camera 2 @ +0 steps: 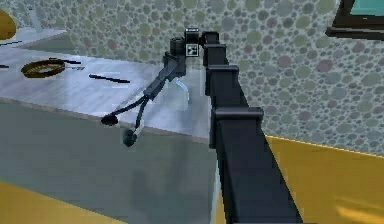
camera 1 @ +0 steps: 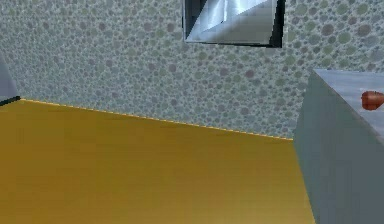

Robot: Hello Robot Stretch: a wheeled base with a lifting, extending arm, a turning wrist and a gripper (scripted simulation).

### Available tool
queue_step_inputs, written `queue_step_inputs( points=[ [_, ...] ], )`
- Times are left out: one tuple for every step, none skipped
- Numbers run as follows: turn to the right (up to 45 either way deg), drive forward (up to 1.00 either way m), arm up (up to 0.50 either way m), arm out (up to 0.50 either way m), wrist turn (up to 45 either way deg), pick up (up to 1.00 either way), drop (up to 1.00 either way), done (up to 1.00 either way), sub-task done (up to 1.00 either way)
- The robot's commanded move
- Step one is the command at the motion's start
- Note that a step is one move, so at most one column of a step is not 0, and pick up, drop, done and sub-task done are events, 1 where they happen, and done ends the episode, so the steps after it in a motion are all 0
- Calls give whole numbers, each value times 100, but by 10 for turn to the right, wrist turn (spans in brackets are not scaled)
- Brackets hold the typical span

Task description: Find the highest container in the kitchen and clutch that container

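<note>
A shallow round dish (camera 2: 42, 68) with a golden rim and a dark middle lies flat on the grey counter (camera 2: 80, 95) near the arm side view's left, and farther back sits a yellow rounded thing (camera 2: 5, 27), cut off by the picture's edge.

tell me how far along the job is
Done: the arm reaches out over the counter. In hand: the gripper is at the counter's near edge with nothing between its fingers, so it holds nothing. Left: pick out the highest container and grasp it; a round dish lies farther left, not yet grasped.
</note>
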Motion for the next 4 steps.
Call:
queue_step_inputs(
  points=[
    [0, 0, 0, 0, 450, 0, 0, 0, 0],
    [0, 0, 0, 0, 450, 0, 0, 0, 0],
    [0, 0, 0, 0, 450, 0, 0, 0, 0],
    [0, 0, 0, 0, 30, 0, 0, 0, 0]
  ],
)
